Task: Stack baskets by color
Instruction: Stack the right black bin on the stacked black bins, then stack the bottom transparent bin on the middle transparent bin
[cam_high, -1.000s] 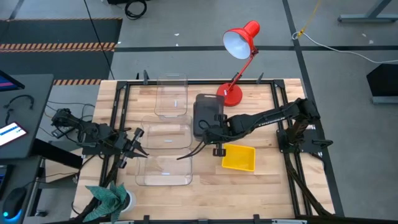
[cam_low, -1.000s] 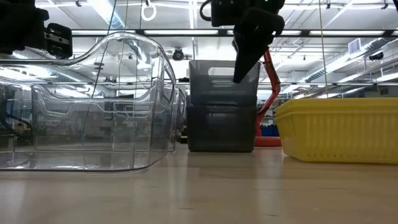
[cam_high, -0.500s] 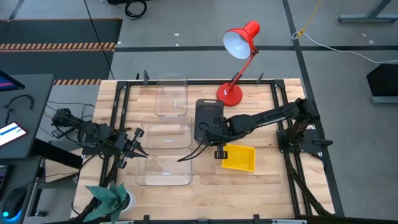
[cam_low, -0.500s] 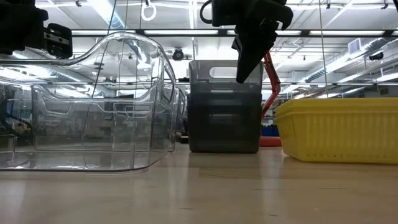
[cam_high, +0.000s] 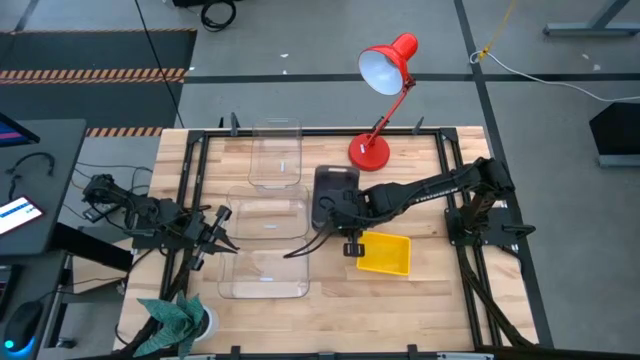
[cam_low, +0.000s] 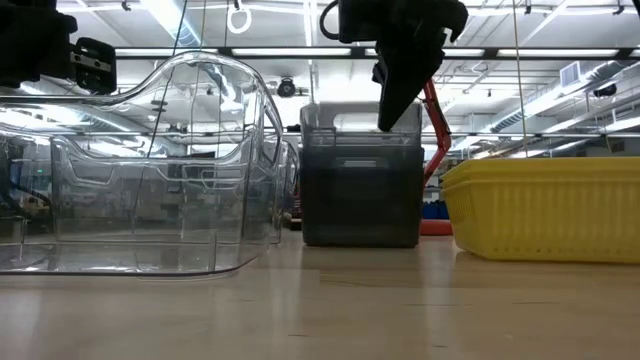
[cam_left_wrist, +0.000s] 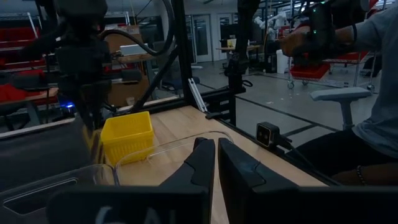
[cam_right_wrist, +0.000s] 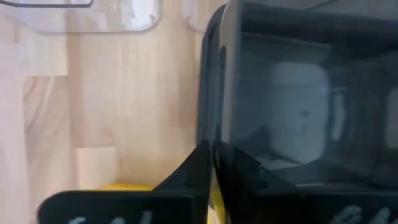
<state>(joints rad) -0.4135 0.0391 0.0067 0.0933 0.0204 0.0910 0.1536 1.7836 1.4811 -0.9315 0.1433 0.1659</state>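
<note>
Progress: dark grey plastic baskets (cam_high: 334, 190) are sitting nested, apparently two, at the table's (cam_high: 420, 290) centre. Three clear see-through plastic baskets (cam_high: 277, 215) are lying separately on the left, unstacked and empty. Single bright yellow plastic basket (cam_high: 385, 254), right of centre, is also empty.

Right gripper (cam_high: 340, 212) is pinching the grey rim; whether it is loosening, cannot tell. Left gripper (cam_high: 218, 232) is waiting beside the clear baskets, fingers nearly together, empty.

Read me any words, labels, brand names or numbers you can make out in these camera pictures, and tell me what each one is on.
No text reads anywhere.
Pale marks on the left gripper body: blurred, unreadable.
Pale marks on the right gripper body: blurred, unreadable.
The dark grey plastic basket, yellow plastic basket and red desk lamp show no print.
</note>
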